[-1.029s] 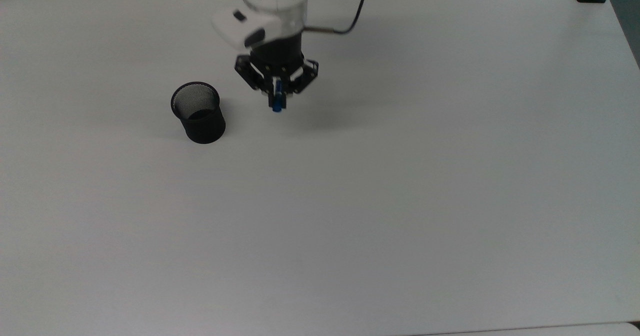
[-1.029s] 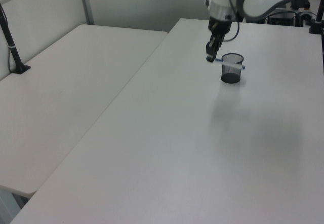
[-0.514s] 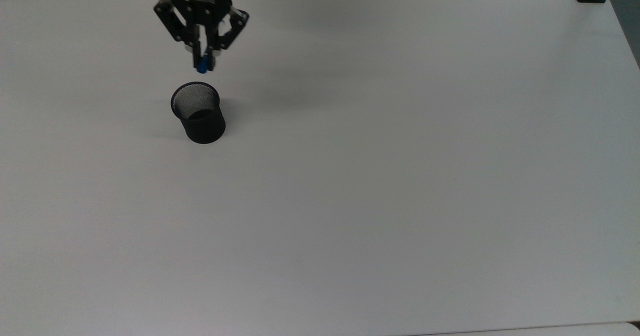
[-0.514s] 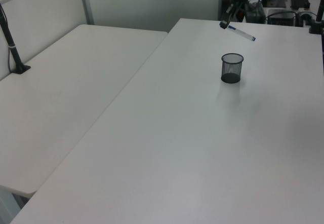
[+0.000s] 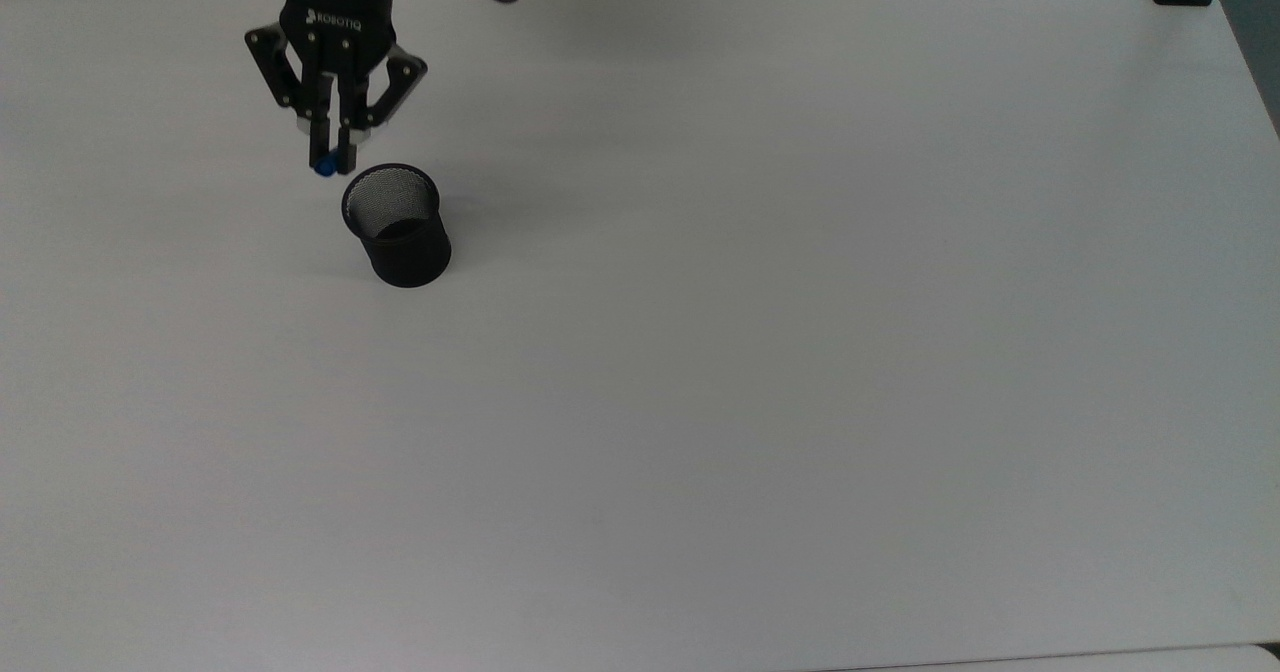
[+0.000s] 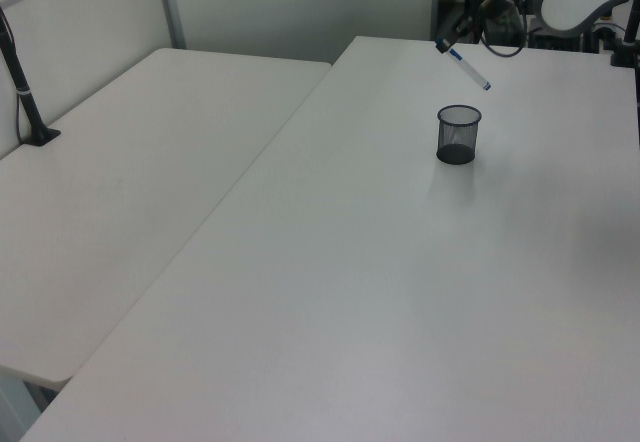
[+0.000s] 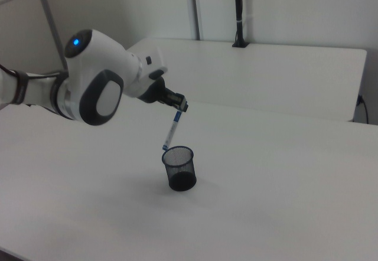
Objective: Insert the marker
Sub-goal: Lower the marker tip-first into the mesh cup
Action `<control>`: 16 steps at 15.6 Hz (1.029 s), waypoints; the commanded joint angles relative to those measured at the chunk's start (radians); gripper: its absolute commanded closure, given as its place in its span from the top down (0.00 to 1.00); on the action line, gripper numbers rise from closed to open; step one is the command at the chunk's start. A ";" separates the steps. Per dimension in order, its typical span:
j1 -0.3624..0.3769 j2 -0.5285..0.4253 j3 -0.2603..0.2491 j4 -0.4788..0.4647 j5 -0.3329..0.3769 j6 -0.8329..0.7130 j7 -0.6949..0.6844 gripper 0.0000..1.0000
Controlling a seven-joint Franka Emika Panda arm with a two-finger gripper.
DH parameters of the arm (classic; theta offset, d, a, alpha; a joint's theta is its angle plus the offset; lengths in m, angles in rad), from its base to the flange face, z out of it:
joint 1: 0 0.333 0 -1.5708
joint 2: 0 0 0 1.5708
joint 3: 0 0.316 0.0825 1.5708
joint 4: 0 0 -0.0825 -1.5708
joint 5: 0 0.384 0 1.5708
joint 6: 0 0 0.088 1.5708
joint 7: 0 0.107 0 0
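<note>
Here, a broad white table (image 5: 800, 352) adjoins a second white table (image 6: 130, 182) beside pale partition walls. The gripper (image 5: 334, 157), jaws clamped on the marker (image 7: 170, 130), holds it tilted just above the mesh cup (image 5: 398, 224).

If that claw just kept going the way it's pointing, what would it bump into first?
Probably the black mesh cup: the gripper slants down toward its rim, with the held marker leading, its tip just above. Depth is uncertain.
</note>
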 commanded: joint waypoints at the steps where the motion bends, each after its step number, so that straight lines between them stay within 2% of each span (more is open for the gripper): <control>1: -0.002 0.080 0.003 -0.006 -0.002 0.139 0.042 0.00; 7: 0.001 0.172 0.003 0.001 -0.002 0.280 0.042 0.00; 11: -0.001 0.199 0.003 -0.004 -0.004 0.297 0.032 0.03; 13: -0.008 0.197 0.003 -0.006 -0.004 0.295 0.031 0.17; 14: -0.010 0.197 0.003 -0.006 -0.004 0.294 0.035 0.32; 16: -0.010 0.194 0.003 -0.004 -0.004 0.289 0.042 0.46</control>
